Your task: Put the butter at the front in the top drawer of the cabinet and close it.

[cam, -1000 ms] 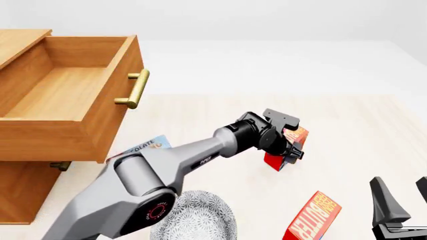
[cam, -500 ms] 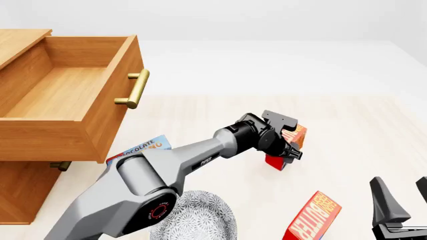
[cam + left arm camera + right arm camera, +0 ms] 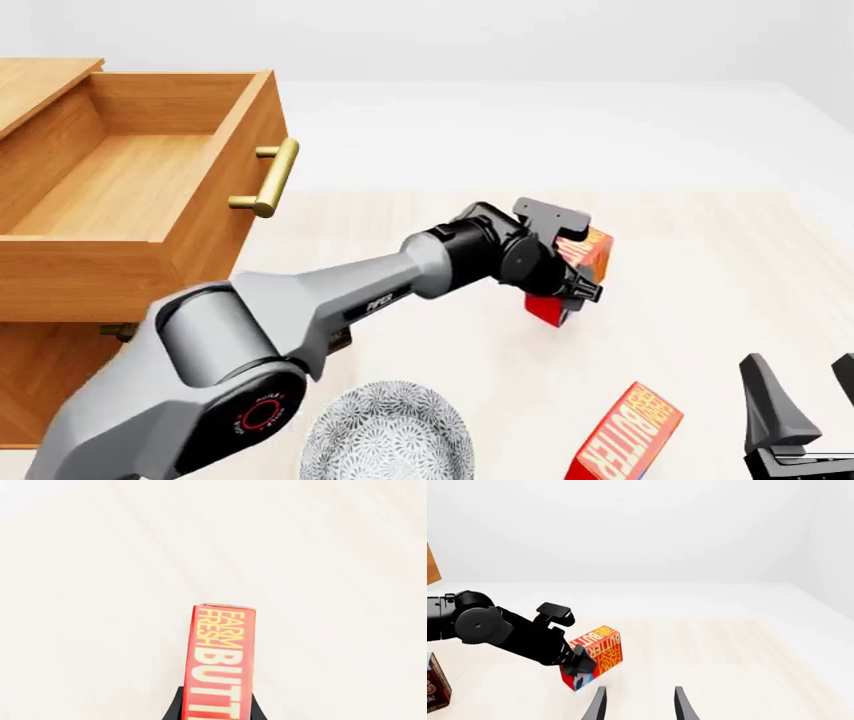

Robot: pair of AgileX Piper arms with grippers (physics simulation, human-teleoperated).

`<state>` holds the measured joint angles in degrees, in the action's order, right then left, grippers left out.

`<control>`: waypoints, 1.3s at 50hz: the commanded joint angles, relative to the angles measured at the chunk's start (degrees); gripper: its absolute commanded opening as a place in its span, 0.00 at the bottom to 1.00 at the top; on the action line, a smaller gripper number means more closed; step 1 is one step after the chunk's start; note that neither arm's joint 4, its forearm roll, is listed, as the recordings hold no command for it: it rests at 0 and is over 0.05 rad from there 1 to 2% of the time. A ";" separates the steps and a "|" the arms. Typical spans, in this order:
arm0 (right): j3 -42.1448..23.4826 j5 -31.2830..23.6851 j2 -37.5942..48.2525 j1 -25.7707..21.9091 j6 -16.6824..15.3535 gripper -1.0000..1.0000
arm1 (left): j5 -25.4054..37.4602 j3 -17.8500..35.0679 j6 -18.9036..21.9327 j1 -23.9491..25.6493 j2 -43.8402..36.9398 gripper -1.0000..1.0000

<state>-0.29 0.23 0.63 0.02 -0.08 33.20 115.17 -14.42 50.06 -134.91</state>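
My left gripper (image 3: 570, 264) is shut on a butter carton (image 3: 593, 254), the farther of two look-alike ones, right of the table's middle. The carton (image 3: 602, 650) is tilted and seems just off the tabletop. In the left wrist view its red side (image 3: 223, 665) lettered FARM FRESH BUTTER sticks out between the black fingers (image 3: 175, 709). The other butter carton (image 3: 622, 438) lies at the near edge, next to my open, empty right gripper (image 3: 807, 400). The cabinet (image 3: 40, 380) stands at the left, and its top drawer (image 3: 240, 150) is pulled out and empty, brass handle (image 3: 274, 176) facing right.
A grey patterned plate (image 3: 390, 438) sits at the near edge under my left arm. The lower drawer's handle (image 3: 120, 331) peeks out beneath the open drawer. A brown chocolate pudding box (image 3: 434, 685) shows at the edge of the right wrist view.
My left arm has swung its elbow leftward and carried the gripped carton slightly up and to the left. The right gripper and the near carton have not moved.
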 commanded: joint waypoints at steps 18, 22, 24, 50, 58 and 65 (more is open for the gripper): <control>0.04 -0.01 -0.07 0.00 0.01 1.00 | -1.20 -12.88 -0.36 -0.27 17.98 0.00; 0.04 -0.01 -0.07 0.01 0.03 1.00 | -0.25 -13.43 0.07 -1.00 19.54 0.00; 0.04 -0.01 -0.06 -0.01 0.00 1.00 | 0.33 -13.74 0.23 -1.37 20.37 0.00; 0.04 -0.02 -0.06 0.01 0.02 1.00 | 10.19 -13.85 3.52 -7.83 29.78 0.00; 0.04 -0.01 -0.06 0.01 0.01 1.00 | 12.97 -14.04 4.98 -10.74 33.21 0.00; 0.04 -0.01 -0.07 -0.01 0.01 1.00 | 14.85 -14.93 5.71 -13.59 36.43 0.00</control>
<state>-0.29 0.23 0.63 0.02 -0.07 45.31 100.08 -11.23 39.93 -103.19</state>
